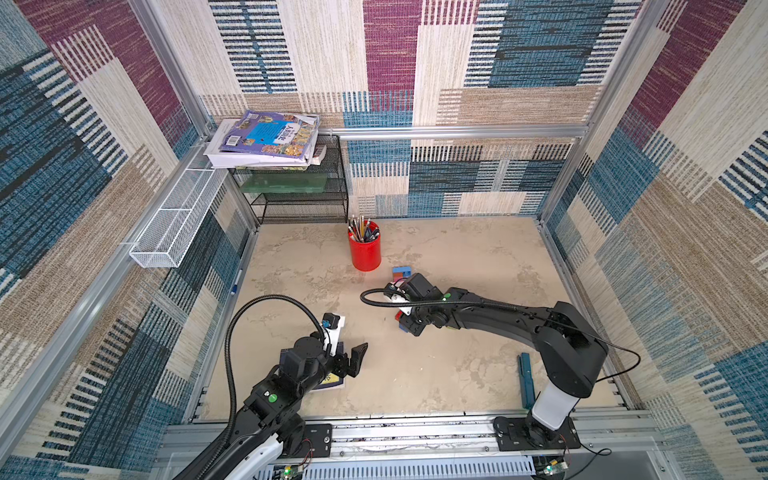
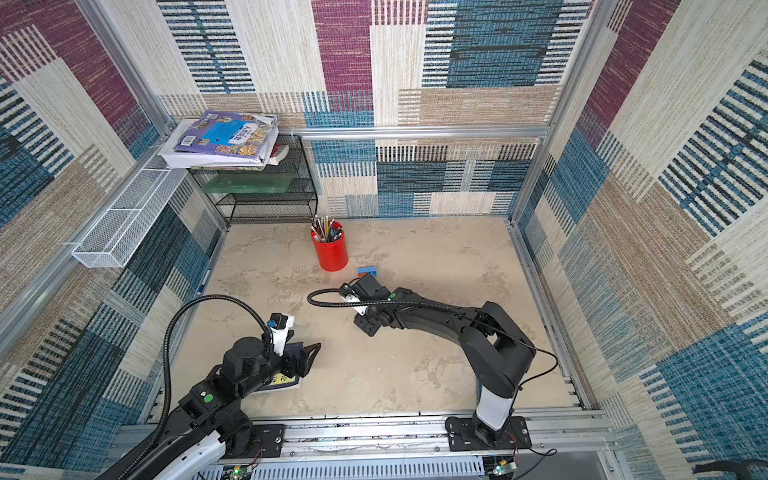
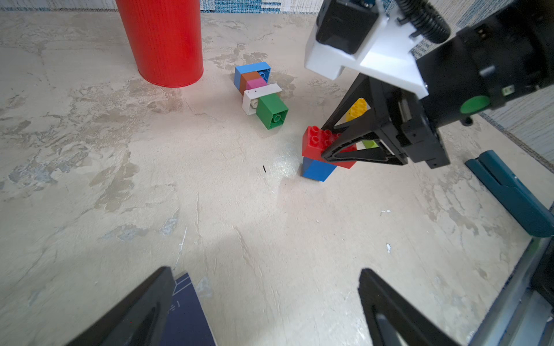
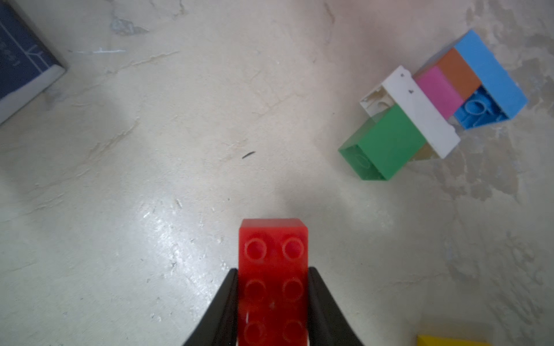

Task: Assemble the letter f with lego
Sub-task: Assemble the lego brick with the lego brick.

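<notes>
My right gripper point(image 4: 272, 271) is shut on a red oblong lego brick point(image 4: 272, 239), studs up. In the left wrist view that red brick point(image 3: 314, 140) has a blue brick point(image 3: 317, 170) joined beneath it, held above the table. A yellow brick point(image 3: 356, 109) and a lime one point(image 3: 370, 144) show behind the fingers. A joined cluster of blue, brown, pink, white and green bricks point(image 3: 260, 90) lies on its side beyond, near the cup; in both top views only its blue end point(image 1: 402, 272) point(image 2: 368, 271) shows. My left gripper point(image 3: 266, 272) point(image 1: 357, 357) is open and empty, low at the front left.
A red pencil cup point(image 1: 365, 249) stands at the back middle. A dark blue book point(image 1: 332, 380) lies under the left arm. A teal clip-like tool point(image 1: 525, 378) lies by the right arm's base. A black wire shelf point(image 1: 291, 199) and a white mesh basket point(image 1: 174, 224) are at the back left.
</notes>
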Robot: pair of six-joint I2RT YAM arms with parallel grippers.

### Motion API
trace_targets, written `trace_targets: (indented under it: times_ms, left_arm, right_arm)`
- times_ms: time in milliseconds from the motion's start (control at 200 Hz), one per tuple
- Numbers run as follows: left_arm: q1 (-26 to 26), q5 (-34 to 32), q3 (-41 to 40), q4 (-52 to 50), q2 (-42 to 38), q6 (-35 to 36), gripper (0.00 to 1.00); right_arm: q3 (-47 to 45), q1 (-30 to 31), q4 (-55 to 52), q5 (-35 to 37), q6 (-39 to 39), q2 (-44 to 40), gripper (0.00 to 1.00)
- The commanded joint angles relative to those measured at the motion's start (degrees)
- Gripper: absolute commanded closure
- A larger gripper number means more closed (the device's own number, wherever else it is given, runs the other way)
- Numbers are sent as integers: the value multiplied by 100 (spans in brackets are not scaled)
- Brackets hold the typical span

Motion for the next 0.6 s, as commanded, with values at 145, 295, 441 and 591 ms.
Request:
trace_targets:
  times_ms: [145,295,441,591]
  left_arm:
    - [3,-4,-5,157,0,-29,1]
    - [3,-4,0,157,0,-30,1]
    - [0,-4,-4,152,0,-28,1]
    - [3,-13,-5,151,0,-30,1]
  right_arm:
    - [303,5,412,-444,-492,232,77]
    - [639,15,362,-502,-650,546,77]
    - [928,10,271,-587,-768,799,76]
    - [1131,-5,137,-693,-883,986,74]
